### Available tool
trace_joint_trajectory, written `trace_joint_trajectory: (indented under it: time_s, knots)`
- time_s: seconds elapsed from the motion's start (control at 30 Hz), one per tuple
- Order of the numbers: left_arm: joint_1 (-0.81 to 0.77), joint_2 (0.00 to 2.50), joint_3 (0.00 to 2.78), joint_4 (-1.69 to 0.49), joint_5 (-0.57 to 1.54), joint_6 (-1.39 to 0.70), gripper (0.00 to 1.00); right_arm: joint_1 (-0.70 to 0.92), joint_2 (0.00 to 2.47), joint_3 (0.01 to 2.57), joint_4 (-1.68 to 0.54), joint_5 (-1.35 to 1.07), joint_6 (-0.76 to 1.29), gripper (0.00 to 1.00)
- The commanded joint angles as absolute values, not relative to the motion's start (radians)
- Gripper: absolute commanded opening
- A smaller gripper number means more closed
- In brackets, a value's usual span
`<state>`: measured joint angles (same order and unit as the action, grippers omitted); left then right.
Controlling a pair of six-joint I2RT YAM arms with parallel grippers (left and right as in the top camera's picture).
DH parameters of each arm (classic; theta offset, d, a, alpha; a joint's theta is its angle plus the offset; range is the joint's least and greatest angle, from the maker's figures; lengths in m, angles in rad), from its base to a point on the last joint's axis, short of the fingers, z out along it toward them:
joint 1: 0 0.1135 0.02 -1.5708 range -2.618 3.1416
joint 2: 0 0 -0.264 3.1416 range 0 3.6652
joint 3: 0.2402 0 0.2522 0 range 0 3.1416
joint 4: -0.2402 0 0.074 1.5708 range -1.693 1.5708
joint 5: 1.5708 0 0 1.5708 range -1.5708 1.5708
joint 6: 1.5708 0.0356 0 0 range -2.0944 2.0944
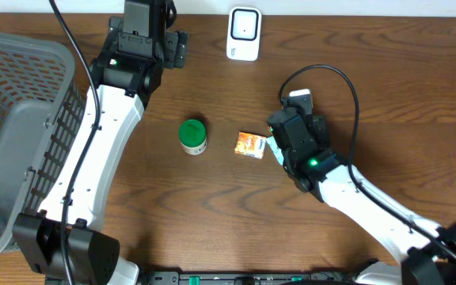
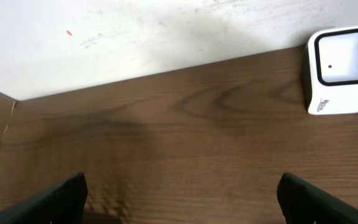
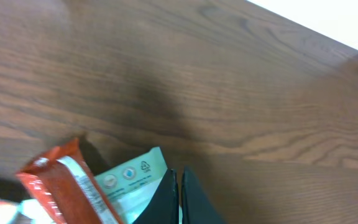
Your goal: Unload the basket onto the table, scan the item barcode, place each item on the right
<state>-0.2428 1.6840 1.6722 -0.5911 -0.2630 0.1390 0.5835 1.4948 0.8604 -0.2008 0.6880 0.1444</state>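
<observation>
One grey basket (image 1: 14,119) is sitting at the left edge of the bench (image 1: 212,214). The left tool (image 2: 182,199) is hovering released above the rear of the bench. One green-lidded jar (image 1: 192,135) is standing upright, just left of the one orange packet (image 1: 250,145) and apart from it. One white scanner (image 1: 244,33) is standing well behind the packet. The right tool (image 3: 178,177) is moving clenched above the bench, just right of the packet.
</observation>
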Motion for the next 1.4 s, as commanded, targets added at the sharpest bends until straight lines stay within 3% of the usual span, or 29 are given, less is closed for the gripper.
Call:
trace_joint_trajectory:
  time_s: [0.0, 0.27, 0.87, 1.17, 1.37]
  knots:
    - [-0.238, 1.674, 1.672, -0.589, -0.261, 0.145, 0.98, 0.558, 1.564, 0.864, -0.145, 0.694, -0.011, 0.01]
    - [-0.237, 1.674, 1.672, -0.59, -0.261, 0.145, 0.98, 0.562, 1.728, 0.864, -0.064, 0.69, -0.076, 0.01]
    - [-0.237, 1.674, 1.672, -0.597, -0.262, 0.145, 0.98, 0.796, 1.79, 0.868, -0.244, 0.646, -0.023, 0.01]
    - [-0.237, 1.673, 1.672, -0.589, -0.262, 0.145, 0.98, 0.792, 1.737, 1.117, -0.458, 0.727, -0.036, 0.01]
    - [-0.237, 1.673, 1.672, -0.59, -0.262, 0.145, 0.98, 0.773, 1.742, 1.152, -0.496, 0.605, -0.039, 0.01]
